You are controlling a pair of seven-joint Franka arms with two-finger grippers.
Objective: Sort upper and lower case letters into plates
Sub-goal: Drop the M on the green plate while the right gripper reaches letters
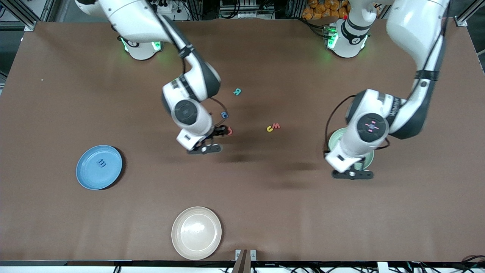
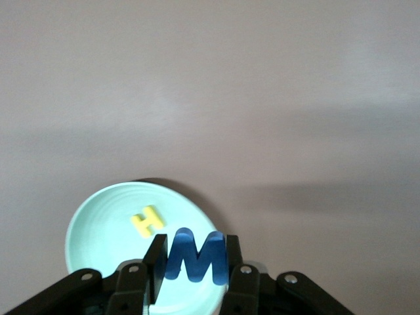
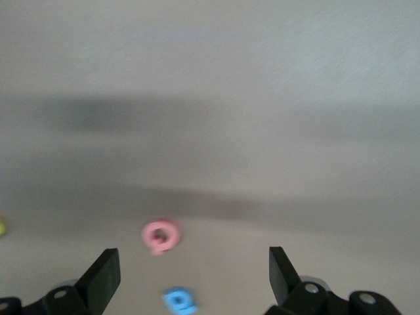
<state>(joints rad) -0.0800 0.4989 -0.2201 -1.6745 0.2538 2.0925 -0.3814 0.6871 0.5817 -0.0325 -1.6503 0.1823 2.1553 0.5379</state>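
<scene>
My left gripper [image 2: 192,256] is shut on a blue letter M [image 2: 197,254] and hangs over the mint green plate [image 2: 98,230], where a yellow H [image 2: 147,220] lies. In the front view the left hand covers most of that plate [image 1: 335,137]. Over the middle of the table my right gripper [image 3: 193,262] stands open with nothing between its fingers. A red letter [image 3: 161,236] and a small blue letter [image 3: 178,300] lie on the table under it. The sky blue plate [image 1: 85,176] holds one dark blue letter [image 1: 101,163].
A teal letter [image 1: 237,91] lies nearer the arms' bases. A yellow letter [image 1: 269,128] and a red letter [image 1: 276,126] touch each other mid-table. A cream plate [image 1: 196,232] sits at the table edge nearest the front camera.
</scene>
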